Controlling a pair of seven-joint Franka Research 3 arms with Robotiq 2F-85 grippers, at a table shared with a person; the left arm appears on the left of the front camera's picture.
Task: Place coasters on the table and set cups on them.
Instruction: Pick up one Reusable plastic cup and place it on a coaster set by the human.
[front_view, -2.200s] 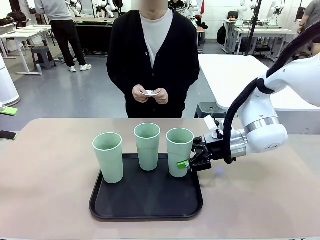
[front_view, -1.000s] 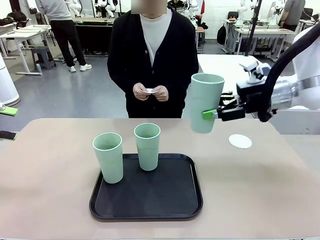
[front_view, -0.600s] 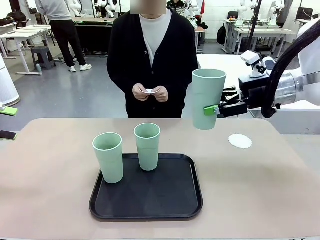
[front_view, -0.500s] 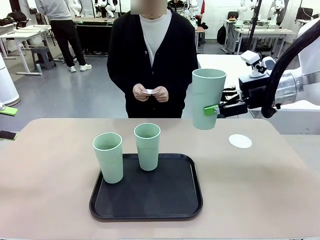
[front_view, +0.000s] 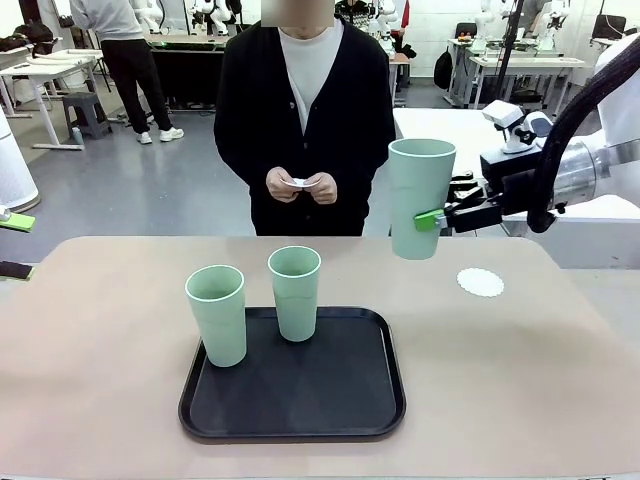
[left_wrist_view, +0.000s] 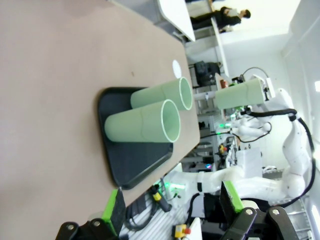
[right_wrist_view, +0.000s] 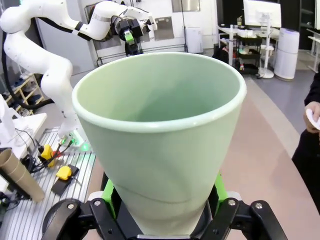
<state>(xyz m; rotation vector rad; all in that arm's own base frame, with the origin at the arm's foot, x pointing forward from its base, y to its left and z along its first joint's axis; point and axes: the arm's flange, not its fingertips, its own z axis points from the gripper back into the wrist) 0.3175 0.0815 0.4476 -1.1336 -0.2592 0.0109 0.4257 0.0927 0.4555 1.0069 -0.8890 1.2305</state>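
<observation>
My right gripper (front_view: 428, 218) is shut on a pale green cup (front_view: 420, 199) and holds it upright in the air above the table's (front_view: 100, 340) far right part. In the right wrist view the same cup (right_wrist_view: 160, 135) sits between the green pads of the right gripper (right_wrist_view: 162, 200). A white scalloped coaster (front_view: 480, 282) lies on the table, below and to the right of the held cup. Two more cups (front_view: 216, 315) (front_view: 295, 293) stand at the back of the black tray (front_view: 292, 385). My left gripper (left_wrist_view: 171, 207) is open, off the table's side.
A person stands at the far edge, both hands holding small white coasters (front_view: 300, 184) at waist height. The left wrist view shows the tray (left_wrist_view: 135, 165), its two cups (left_wrist_view: 142, 127) and the coaster (left_wrist_view: 176, 65) beyond them. A white table (front_view: 450, 150) stands behind on the right.
The right gripper lifted the right-hand cup off the tray and carried it up and right; a coaster now lies on the table. In the last half second the cup shifted slightly right.
</observation>
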